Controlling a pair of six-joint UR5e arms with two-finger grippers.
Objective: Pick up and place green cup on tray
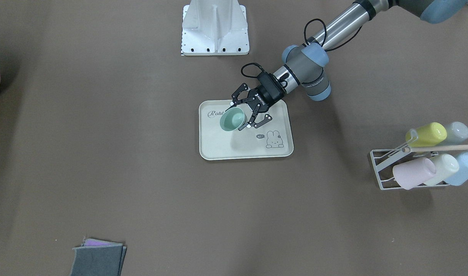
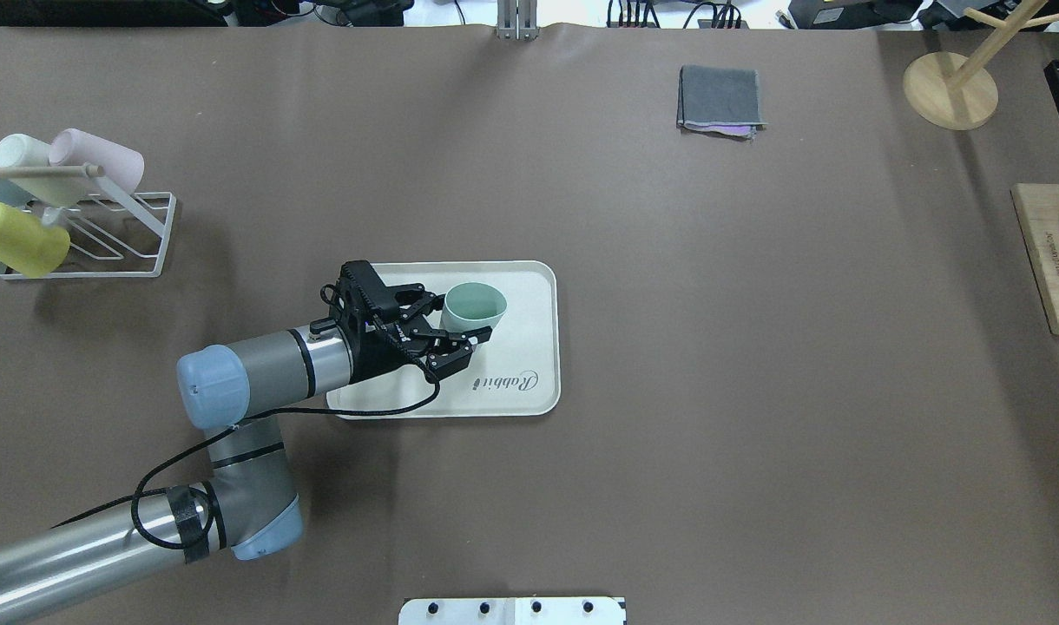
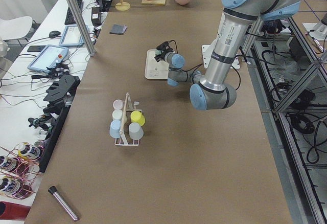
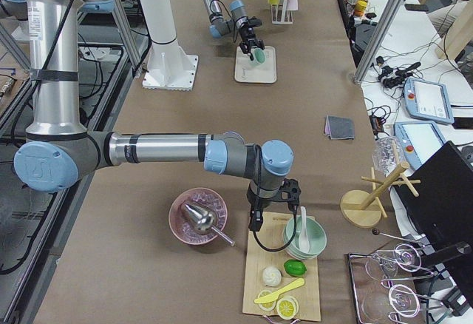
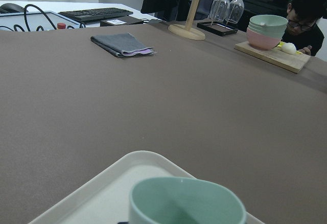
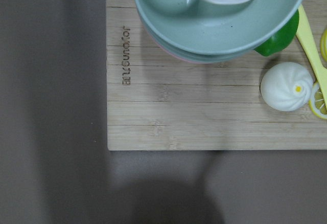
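Note:
The green cup [image 1: 231, 119] is a teal tumbler, tilted, held between the fingers of my left gripper [image 1: 237, 116] just above the far left part of the cream tray [image 1: 226, 149]. The cup's shadow falls on the tray. From overhead the cup [image 2: 475, 305] is at the tip of the left gripper [image 2: 458, 326], over the tray [image 2: 529, 382]. The left wrist view shows the cup's rim [image 5: 184, 203] and a tray corner [image 5: 117, 183]. My right gripper [image 4: 256, 219] hangs over a wooden board; it is open.
A wire rack [image 2: 104, 234] with several pastel cups stands at the table's left. A folded grey cloth [image 2: 720, 100], a wooden mug tree [image 2: 950, 87] and a wooden board [image 2: 1050, 260] lie far right. Stacked bowls [image 6: 219, 24] sit on that board.

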